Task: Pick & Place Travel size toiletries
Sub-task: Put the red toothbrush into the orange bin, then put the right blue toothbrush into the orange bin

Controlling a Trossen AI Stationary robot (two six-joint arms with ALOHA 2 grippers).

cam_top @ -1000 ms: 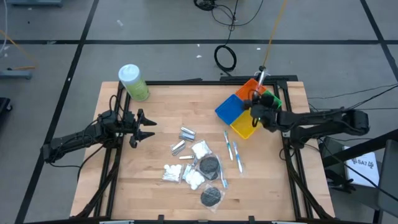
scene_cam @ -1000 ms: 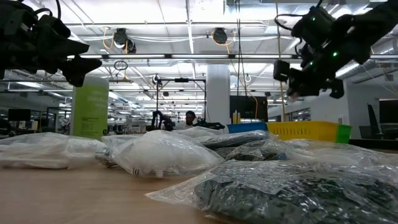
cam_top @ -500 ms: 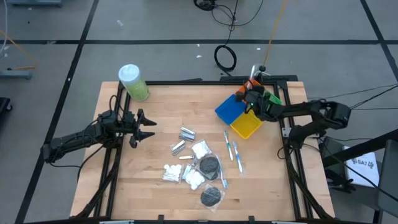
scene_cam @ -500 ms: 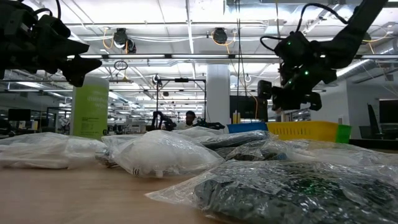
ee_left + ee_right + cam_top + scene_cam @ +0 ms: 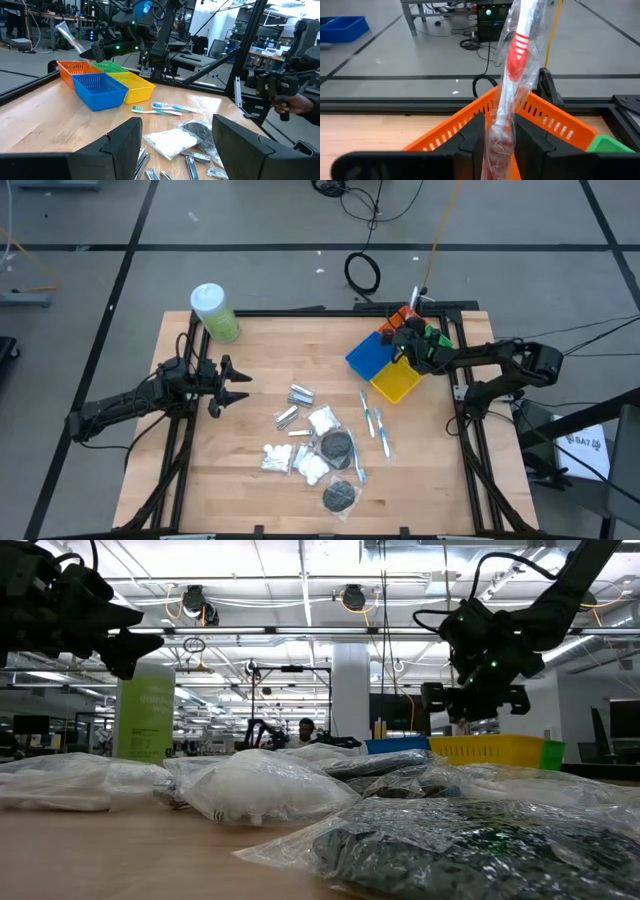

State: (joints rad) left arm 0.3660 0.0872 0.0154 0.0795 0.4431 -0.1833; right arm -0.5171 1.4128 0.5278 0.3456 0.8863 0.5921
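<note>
- Toothbrush [image 5: 512, 85], wrapped in clear plastic with a red head, stands upright between the right gripper [image 5: 497, 142] fingers, directly over the orange basket [image 5: 555, 122].
- Right gripper [image 5: 408, 338], already over the orange basket a second ago, has come down a little lower; the claw is still pinched on the wrapped brush, though it appears to be easing, so the drop looks imminent.
- Left gripper [image 5: 228, 384] waits with fingers apart, unchanged, well off to the far side of the remaining toiletries [image 5: 318, 442].

No legible text anywhere; print on green bottle [image 5: 145, 720] too faint to read.
</note>
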